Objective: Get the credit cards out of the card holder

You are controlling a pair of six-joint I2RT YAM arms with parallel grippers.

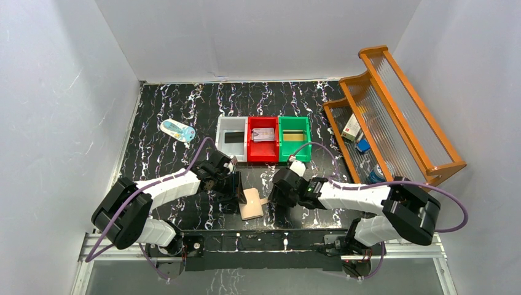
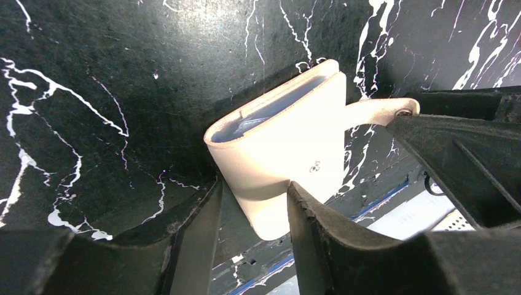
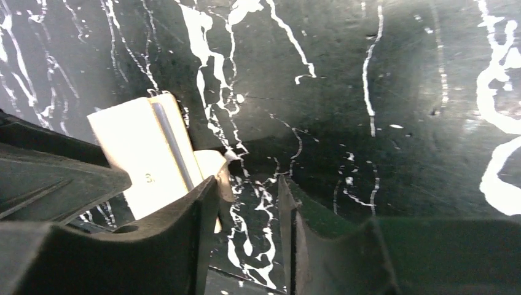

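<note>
Beige wallet point(image 2: 276, 160) first: your left jaws are clamped on its lower end, a finger point(image 2: 319, 239) on either face (it sits tilted and folded). Your right jaws stand apart with only the black marbled surface point(image 1: 160, 160) between them, the wallet's snap tab point(image 3: 212, 163) just beside one finger. Farther back, a black card point(image 1: 232, 137) lies in the white bin point(image 1: 232, 157), a grey card point(image 1: 264, 135) in the red bin point(image 1: 263, 158), and a gold card point(image 1: 295, 136) in the green bin point(image 1: 293, 158).
</note>
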